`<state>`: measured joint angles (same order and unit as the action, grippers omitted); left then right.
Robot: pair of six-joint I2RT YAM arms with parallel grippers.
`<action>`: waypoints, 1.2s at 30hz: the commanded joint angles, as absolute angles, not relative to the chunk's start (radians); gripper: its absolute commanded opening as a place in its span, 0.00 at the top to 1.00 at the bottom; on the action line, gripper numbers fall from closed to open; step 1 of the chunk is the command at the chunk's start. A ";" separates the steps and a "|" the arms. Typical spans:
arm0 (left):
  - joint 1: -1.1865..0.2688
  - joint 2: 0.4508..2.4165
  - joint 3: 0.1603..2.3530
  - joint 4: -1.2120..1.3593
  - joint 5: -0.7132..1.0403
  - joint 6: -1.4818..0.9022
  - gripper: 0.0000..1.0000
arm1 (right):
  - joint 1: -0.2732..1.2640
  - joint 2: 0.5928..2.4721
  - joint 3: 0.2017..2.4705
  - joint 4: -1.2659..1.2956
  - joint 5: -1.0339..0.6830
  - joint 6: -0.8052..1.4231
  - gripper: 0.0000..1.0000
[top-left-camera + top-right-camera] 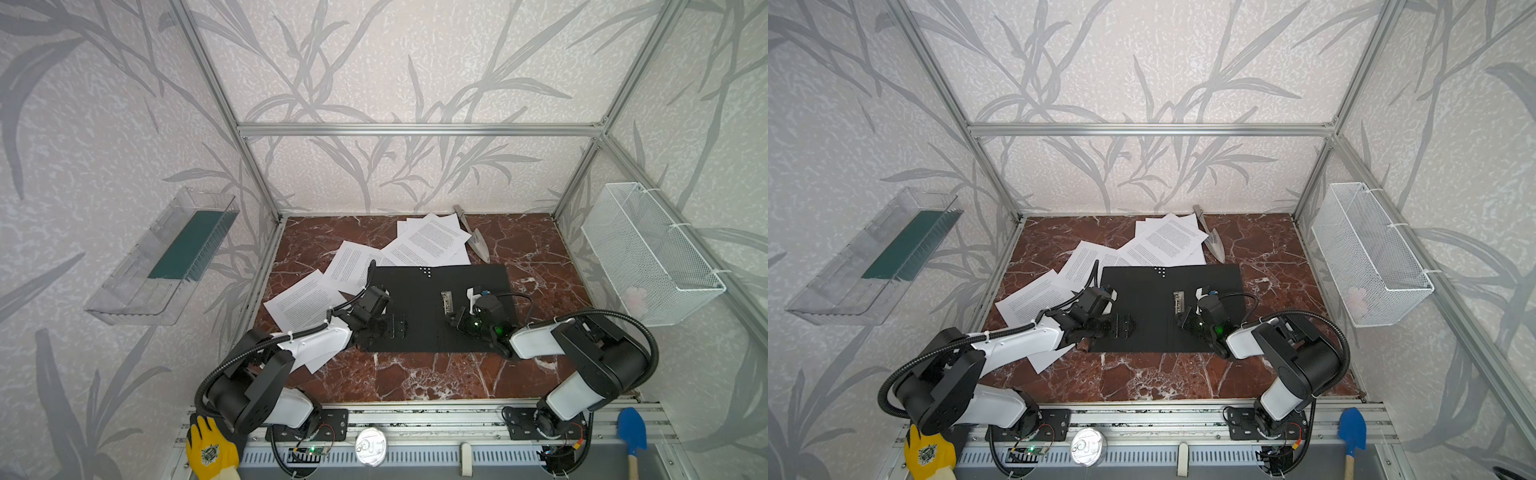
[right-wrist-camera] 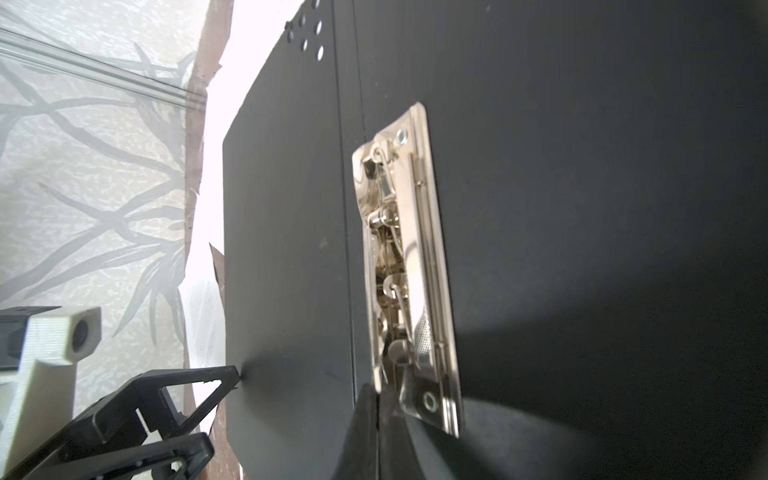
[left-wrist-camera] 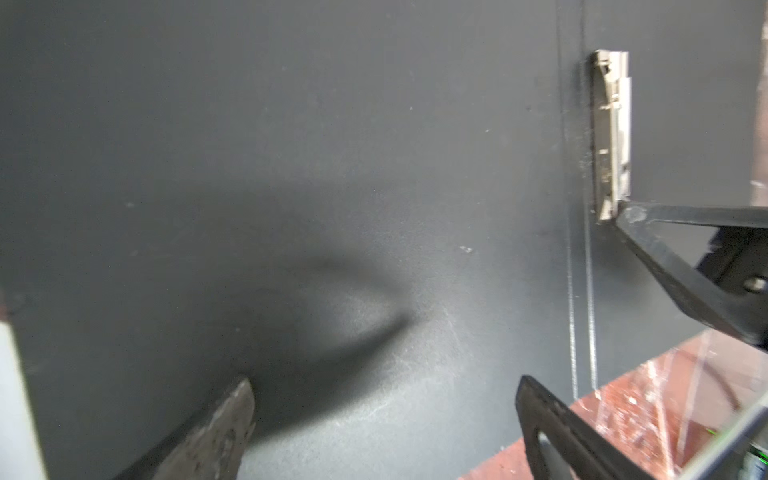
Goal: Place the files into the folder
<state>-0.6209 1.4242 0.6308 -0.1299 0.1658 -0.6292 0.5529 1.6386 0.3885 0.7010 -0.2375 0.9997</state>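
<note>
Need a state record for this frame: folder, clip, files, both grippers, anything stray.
folder: lies open flat, both leaves bare, no sheet inside
clip: metal, just right of the spine crease
files: loose and fanned behind and to the left of the folder; the folder's edges overlap some of them
left gripper: open, over the folder's left leaf, holding nothing
right gripper: shut, tips at the clip's near end
stray: trowel beside the far files
</note>
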 commanded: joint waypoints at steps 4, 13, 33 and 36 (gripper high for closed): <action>-0.615 1.474 0.640 -0.285 0.056 -0.632 0.01 | 0.553 1.744 0.341 0.568 -0.183 0.975 1.00; -0.613 1.491 0.655 -0.340 -0.027 -0.634 0.01 | 0.550 1.781 0.337 0.490 -0.074 0.964 1.00; -0.610 1.538 0.650 -0.318 -0.036 -0.643 0.02 | 0.508 1.713 0.376 0.547 -0.221 0.897 1.00; -0.609 1.543 0.652 -0.313 -0.028 -0.641 0.02 | 0.508 1.661 0.394 0.533 -0.241 0.880 1.00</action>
<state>-0.6170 1.4887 0.6857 -0.2195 -0.0593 -0.6266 0.5198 1.6672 0.4042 0.7399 -0.2588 0.9222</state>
